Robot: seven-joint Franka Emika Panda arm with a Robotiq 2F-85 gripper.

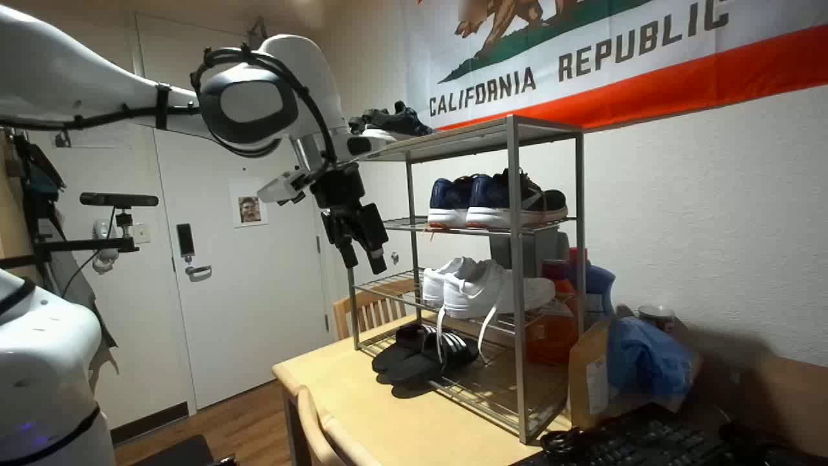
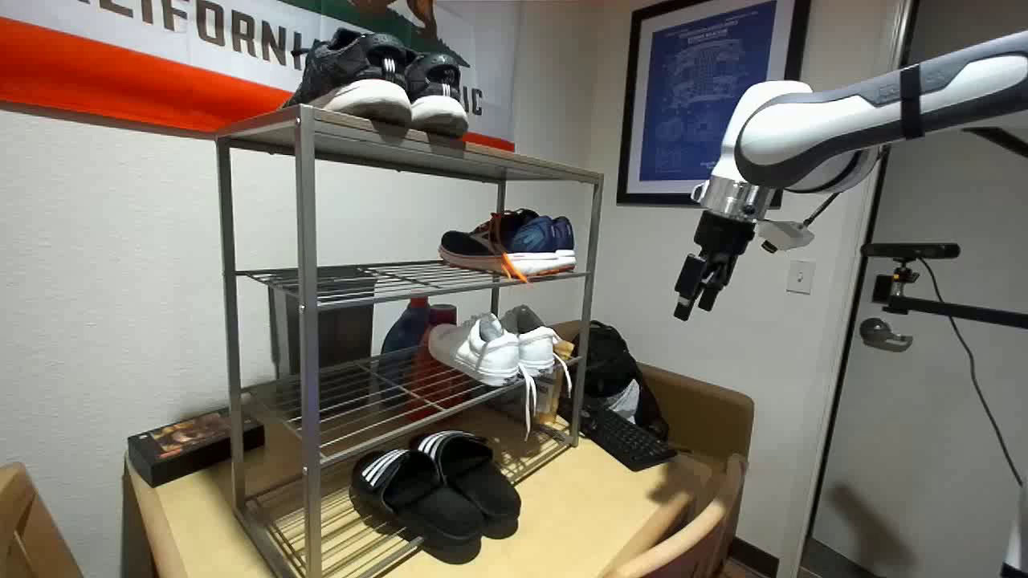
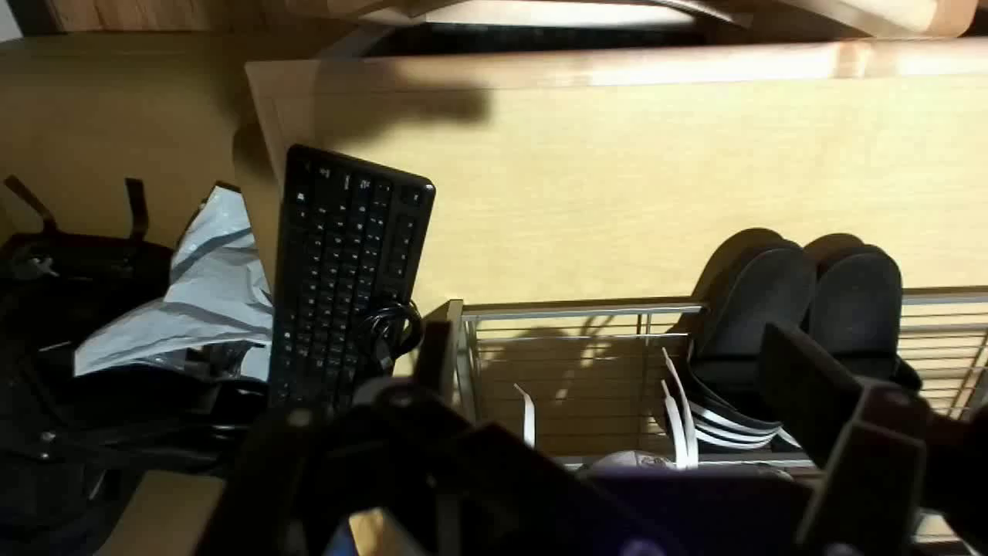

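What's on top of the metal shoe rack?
Two black, white-soled shoes sit on top of the rack. They cover the patch right beneath them, so that part can't be seen.

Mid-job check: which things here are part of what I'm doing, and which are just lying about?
Probably part of it (the open, empty jaws hang near these):
metal shoe rack
white lace-up sneakers
black striped slides
navy running shoes
black white-soled sneakers

Apparently just lying about:
black keyboard
black backpack
flat black box

Six shoes (image 1: 480, 288), two slides (image 2: 440, 499)
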